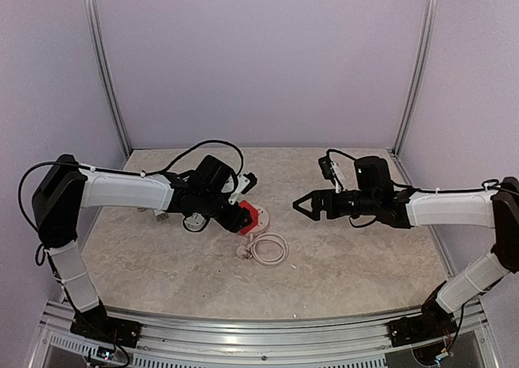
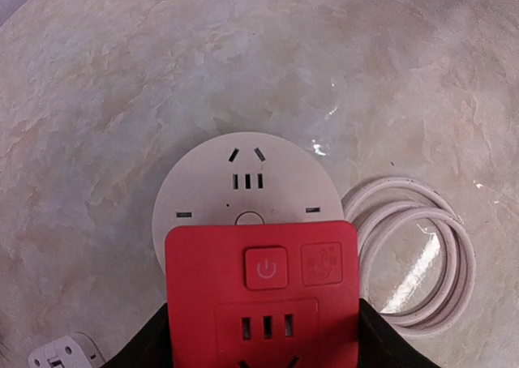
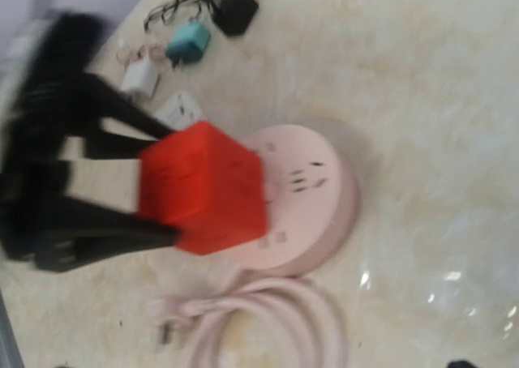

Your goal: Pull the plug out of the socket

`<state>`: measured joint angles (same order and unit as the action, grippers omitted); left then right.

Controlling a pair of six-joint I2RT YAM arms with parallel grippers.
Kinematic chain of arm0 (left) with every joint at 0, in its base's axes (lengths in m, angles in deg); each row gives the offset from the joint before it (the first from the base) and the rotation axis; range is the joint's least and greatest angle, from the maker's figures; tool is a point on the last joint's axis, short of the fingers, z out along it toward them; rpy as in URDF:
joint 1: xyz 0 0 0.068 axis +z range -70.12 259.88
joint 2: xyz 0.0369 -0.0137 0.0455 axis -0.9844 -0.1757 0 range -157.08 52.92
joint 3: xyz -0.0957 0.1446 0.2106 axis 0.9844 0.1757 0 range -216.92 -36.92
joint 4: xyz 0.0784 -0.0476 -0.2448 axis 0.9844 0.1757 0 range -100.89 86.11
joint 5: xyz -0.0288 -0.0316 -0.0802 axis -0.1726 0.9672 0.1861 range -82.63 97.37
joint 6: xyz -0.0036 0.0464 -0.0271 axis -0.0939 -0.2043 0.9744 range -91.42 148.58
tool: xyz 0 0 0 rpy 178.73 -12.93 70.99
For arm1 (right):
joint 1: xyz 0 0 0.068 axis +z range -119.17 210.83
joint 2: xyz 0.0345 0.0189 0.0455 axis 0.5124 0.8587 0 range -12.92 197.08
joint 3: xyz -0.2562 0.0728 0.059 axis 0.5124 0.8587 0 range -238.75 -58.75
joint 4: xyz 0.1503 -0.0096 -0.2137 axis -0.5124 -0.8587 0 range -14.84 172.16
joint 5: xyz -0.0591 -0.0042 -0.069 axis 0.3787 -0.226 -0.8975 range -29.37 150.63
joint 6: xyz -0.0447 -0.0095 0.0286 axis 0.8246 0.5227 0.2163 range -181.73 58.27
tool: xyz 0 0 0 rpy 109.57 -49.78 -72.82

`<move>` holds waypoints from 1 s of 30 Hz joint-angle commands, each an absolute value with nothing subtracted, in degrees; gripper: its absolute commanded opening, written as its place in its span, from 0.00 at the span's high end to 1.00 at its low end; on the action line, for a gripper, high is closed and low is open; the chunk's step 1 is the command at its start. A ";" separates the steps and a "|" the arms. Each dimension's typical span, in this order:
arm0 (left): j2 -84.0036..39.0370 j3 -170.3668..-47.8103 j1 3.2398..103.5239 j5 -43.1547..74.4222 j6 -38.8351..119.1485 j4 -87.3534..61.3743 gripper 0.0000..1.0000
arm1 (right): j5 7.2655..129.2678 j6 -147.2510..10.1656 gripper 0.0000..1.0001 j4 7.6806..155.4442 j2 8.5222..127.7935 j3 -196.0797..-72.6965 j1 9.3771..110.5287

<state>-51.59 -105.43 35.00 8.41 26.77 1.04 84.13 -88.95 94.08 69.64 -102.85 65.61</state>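
The red socket sits plugged onto a round white base on the worktop. The left jaws pinch its two side faces; the right jaws gape empty. Looks light, rigid, slick plastic: those flat sides suit a straight pull

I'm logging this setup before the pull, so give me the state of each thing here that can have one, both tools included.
red cube socket: on top of the round base, clamped on two sides; whether it is fully plugged in cannot be told.
round white outlet base: lying flat, partly under the cube.
white cable: coiled, lying beside the base.
left tool: shut on the red cube socket.
right tool: open, empty.
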 commanded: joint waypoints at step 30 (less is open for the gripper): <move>-43.87 -96.41 29.10 19.34 23.21 -7.85 1.00 | 97.84 -100.21 0.86 107.49 97.65 -111.64 72.20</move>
<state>-43.76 -93.85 29.88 18.05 23.98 -4.25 98.34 -100.78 109.66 95.61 -109.78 70.75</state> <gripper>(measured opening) 0.631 0.152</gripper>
